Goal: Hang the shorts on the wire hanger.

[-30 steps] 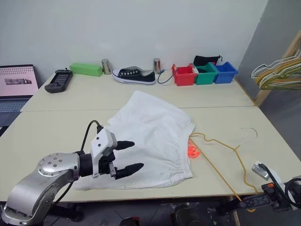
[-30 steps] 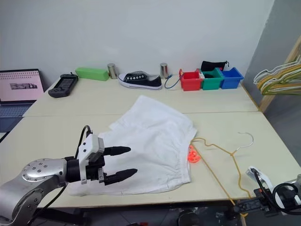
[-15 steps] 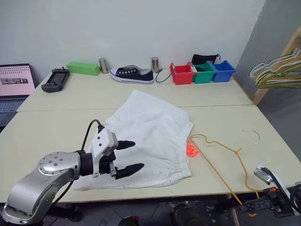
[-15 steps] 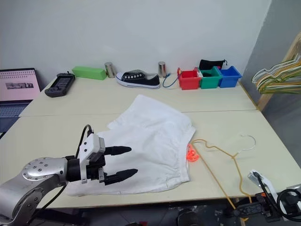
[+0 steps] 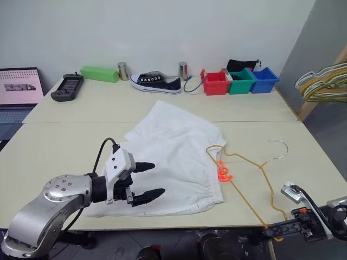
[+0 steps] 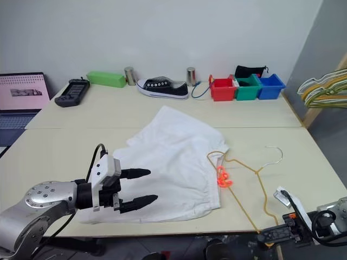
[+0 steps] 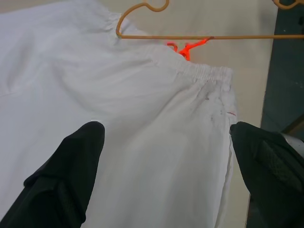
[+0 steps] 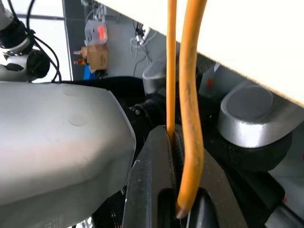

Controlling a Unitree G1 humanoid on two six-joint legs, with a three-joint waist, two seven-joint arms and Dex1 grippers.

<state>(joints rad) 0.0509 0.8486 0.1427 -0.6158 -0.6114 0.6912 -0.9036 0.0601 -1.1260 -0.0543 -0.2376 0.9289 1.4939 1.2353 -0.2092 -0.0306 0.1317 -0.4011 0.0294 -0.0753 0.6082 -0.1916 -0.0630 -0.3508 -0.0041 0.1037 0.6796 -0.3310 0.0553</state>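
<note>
The wire hanger (image 5: 252, 173) lies on the tabletop (image 5: 65, 146), hook away, corner clamped in the right gripper (image 6: 271, 236). The left gripper (image 5: 145, 181), jaws open, hovers over the shorts (image 5: 179, 157).

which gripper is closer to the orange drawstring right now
Left. The left gripper hovers open over the shorts, whose orange drawstring lies past the waistband. The right gripper is shut on the wire hanger at the table's near edge, a little farther off.
</note>
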